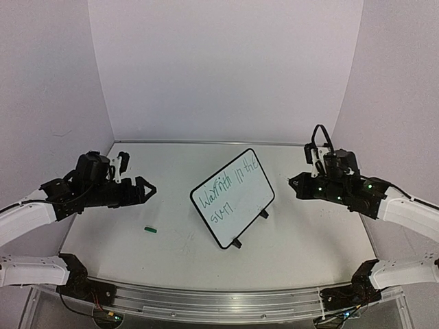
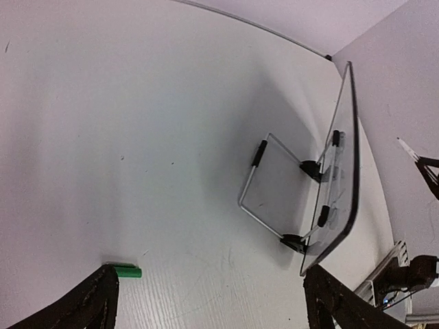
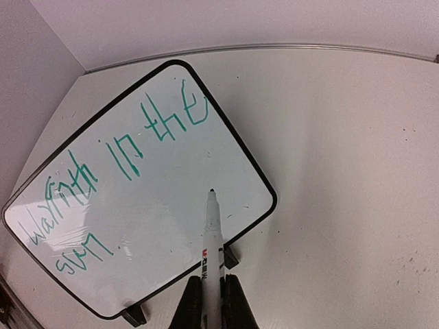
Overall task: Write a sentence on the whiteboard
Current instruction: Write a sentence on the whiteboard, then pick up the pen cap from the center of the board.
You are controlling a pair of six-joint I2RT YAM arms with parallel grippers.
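The whiteboard (image 1: 232, 196) stands tilted on two black feet at the table's middle, with green writing "Warmth in the sun" on its face (image 3: 137, 199). In the left wrist view I see its back and wire stand (image 2: 339, 171). My right gripper (image 3: 211, 298) is shut on a white marker (image 3: 212, 247), uncapped, tip pointing at the board's lower right part, held off to the board's right (image 1: 302, 185). My left gripper (image 1: 145, 190) is open and empty, left of the board. A green marker cap (image 1: 150, 229) lies on the table, also in the left wrist view (image 2: 127, 272).
The white table (image 1: 171, 247) is enclosed by pale walls at the back and sides. A metal rail (image 1: 219, 301) runs along the near edge between the arm bases.
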